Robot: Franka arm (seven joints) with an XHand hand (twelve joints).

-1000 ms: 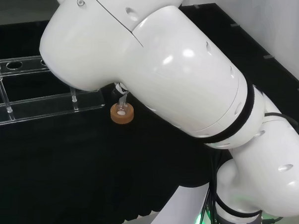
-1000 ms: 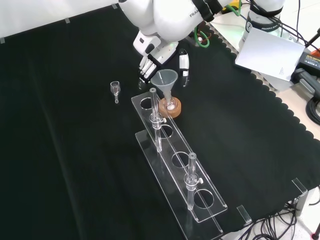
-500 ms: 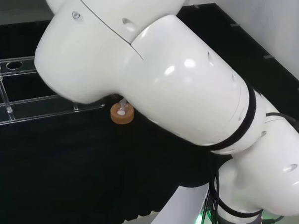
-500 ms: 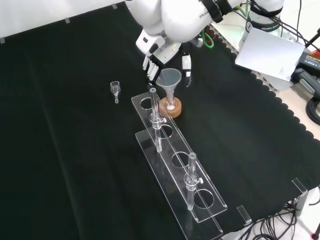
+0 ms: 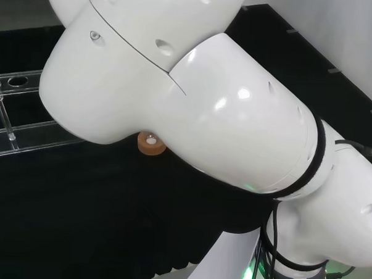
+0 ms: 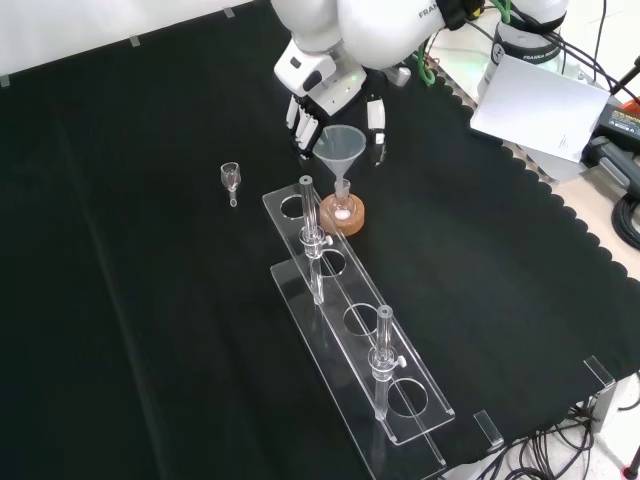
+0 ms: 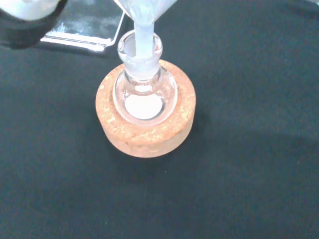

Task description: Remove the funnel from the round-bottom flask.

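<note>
In the front view the clear funnel (image 6: 342, 148) hangs over the round-bottom flask (image 6: 342, 206), which sits in a cork ring (image 6: 343, 219). The hand (image 6: 333, 95) reaches down from the top, with its fingers (image 6: 300, 122) on the cone's left and its thumb (image 6: 377, 128) on its right, curled against the cone. The wrist view shows the funnel stem (image 7: 142, 37) with its tip still inside the neck of the flask (image 7: 144, 92), and white matter at the flask's bottom above the cork ring (image 7: 147, 127). In the head view the cork ring (image 5: 151, 146) peeks out under the arm's link.
A clear acrylic rack (image 6: 352, 330) runs from beside the cork ring towards the front, with two glass tubes (image 6: 312, 240) (image 6: 382, 360) standing in it. A small glass piece (image 6: 231, 178) lies to the left of the rack. The rack (image 5: 25, 135) lies at the left in the head view.
The hand has risen and shifted slightly right in the front view, and the funnel has risen with it. In the head view the arm's link has dropped over most of the flask.
</note>
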